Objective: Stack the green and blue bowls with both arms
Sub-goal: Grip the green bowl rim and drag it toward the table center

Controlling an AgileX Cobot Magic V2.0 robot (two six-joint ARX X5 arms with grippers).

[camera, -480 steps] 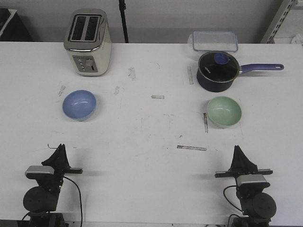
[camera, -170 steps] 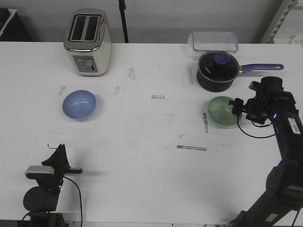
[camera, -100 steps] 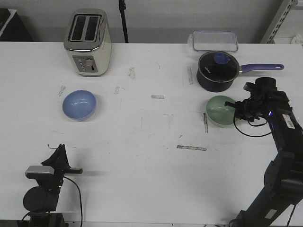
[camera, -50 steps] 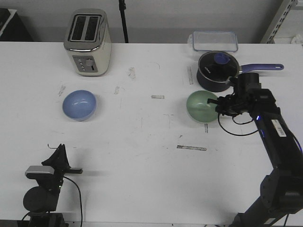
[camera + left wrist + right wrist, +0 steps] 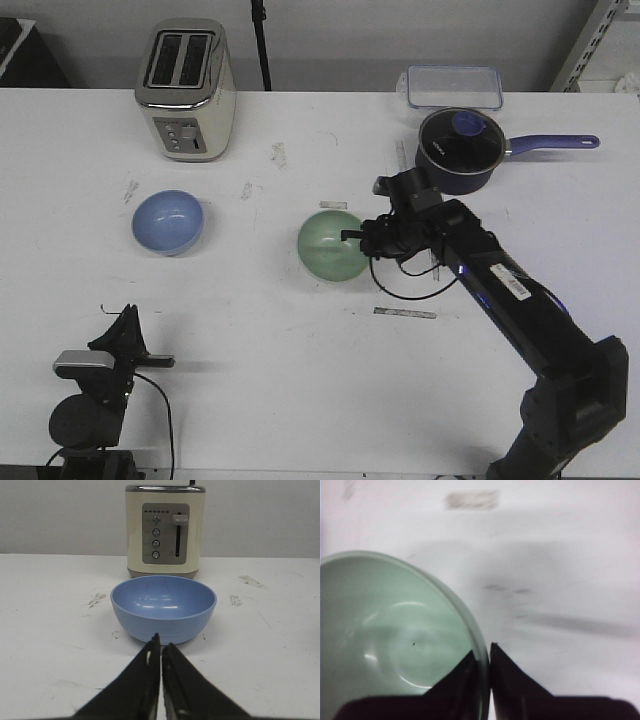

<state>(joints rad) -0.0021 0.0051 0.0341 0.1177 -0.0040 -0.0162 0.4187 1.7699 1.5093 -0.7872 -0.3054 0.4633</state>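
Observation:
My right gripper (image 5: 357, 238) is shut on the rim of the pale green bowl (image 5: 331, 247) and holds it over the middle of the table. In the right wrist view the bowl (image 5: 385, 630) is pinched at its rim between the jaws of the gripper (image 5: 483, 652). The pale blue bowl (image 5: 168, 221) sits on the table at the left, in front of the toaster. My left gripper (image 5: 127, 318) rests shut and empty near the front edge. In the left wrist view the blue bowl (image 5: 163, 608) is just beyond the gripper (image 5: 160, 641).
A cream toaster (image 5: 186, 89) stands at the back left. A dark navy saucepan (image 5: 460, 149) with a purple handle and a clear lidded box (image 5: 453, 86) are at the back right. Tape marks dot the white table (image 5: 280, 340).
My right arm came up from the front edge, closed on the green bowl at the right and has carried it leftward to the table's middle. The left arm and the blue bowl have not moved.

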